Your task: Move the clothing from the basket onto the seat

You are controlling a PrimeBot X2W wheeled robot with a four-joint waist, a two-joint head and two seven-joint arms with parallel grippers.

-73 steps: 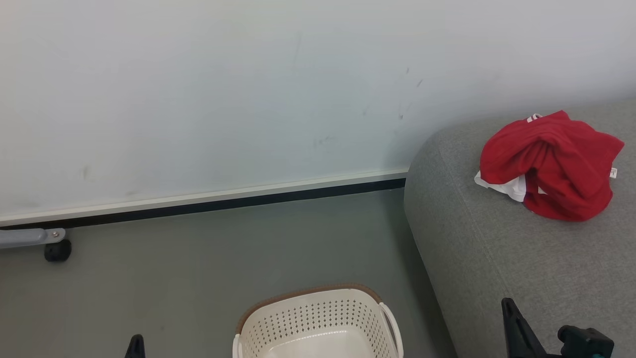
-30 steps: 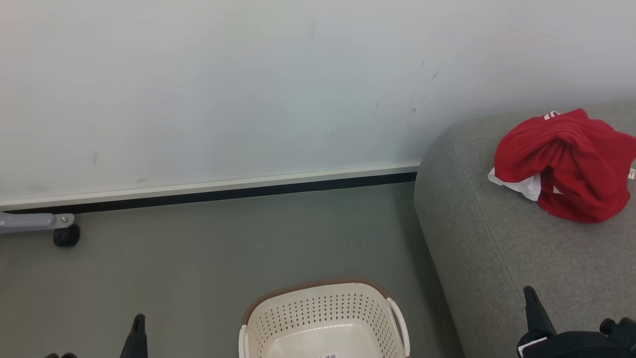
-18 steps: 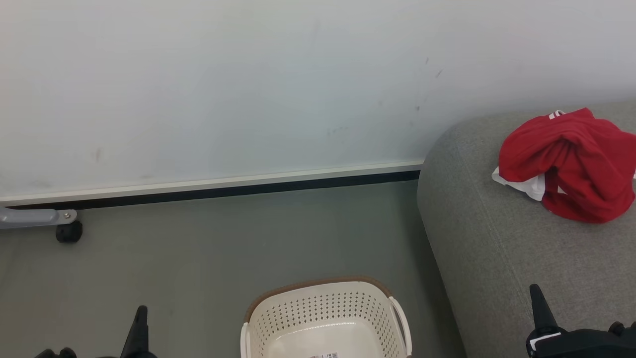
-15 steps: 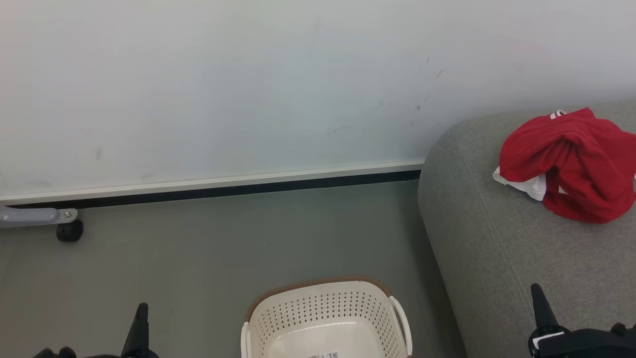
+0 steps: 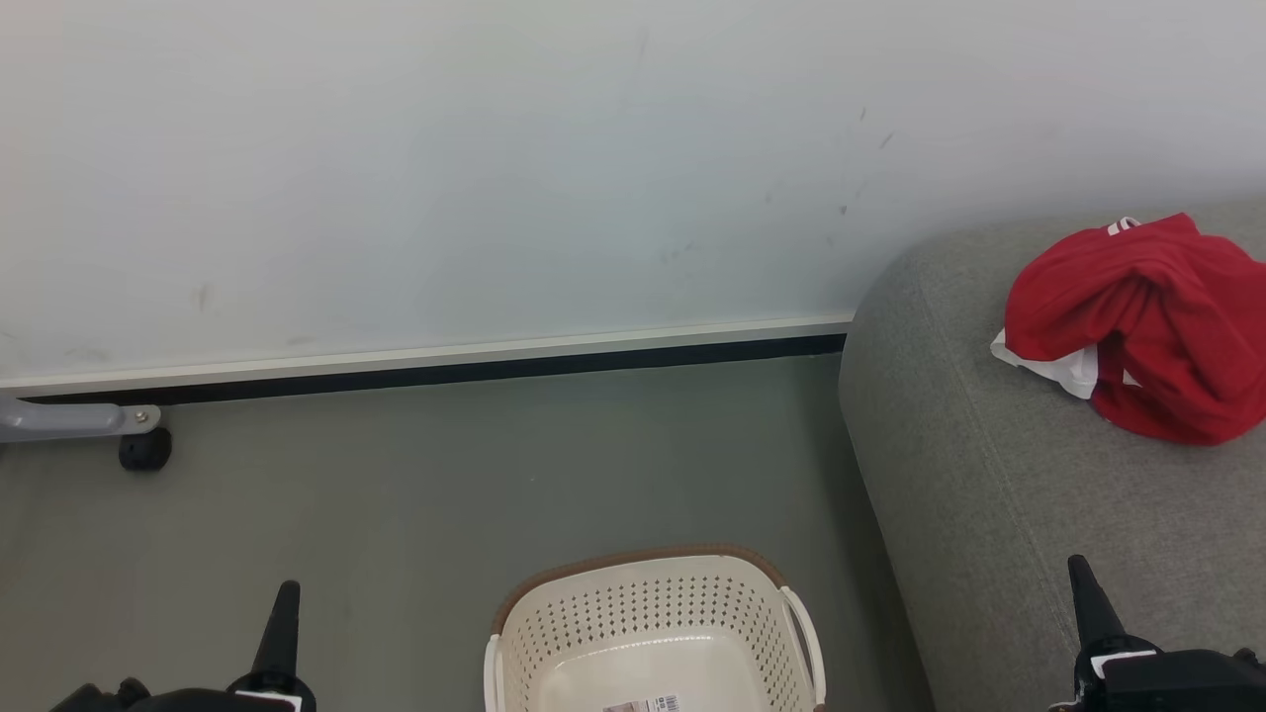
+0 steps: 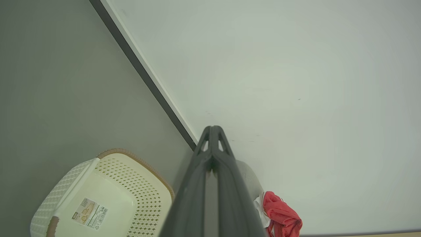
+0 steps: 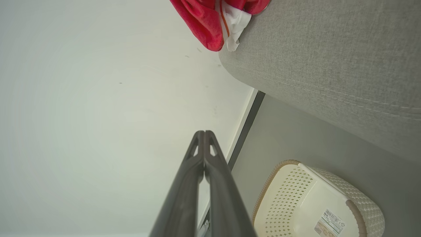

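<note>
A crumpled heap of red clothing (image 5: 1137,321) with white trim lies on the grey seat (image 5: 999,494) at the right, also seen as clothing (image 6: 281,219) and clothing (image 7: 213,19). The cream basket (image 5: 653,633) with a brown rim stands on the floor at the bottom centre, holding nothing but a label on its bottom. The basket (image 6: 105,197) and basket (image 7: 312,204) look bare inside. My left gripper (image 5: 285,603) is shut at the lower left over the floor. My right gripper (image 5: 1080,583) is shut at the lower right over the seat's front part.
A white wall (image 5: 495,178) with a dark skirting strip runs behind the grey floor (image 5: 445,475). A grey frame leg with a black caster (image 5: 144,450) stands at the far left by the wall.
The camera has shifted, sliding the scene a little right. Both shut grippers have risen slightly further into the head view. The clothing on the seat lies as before.
</note>
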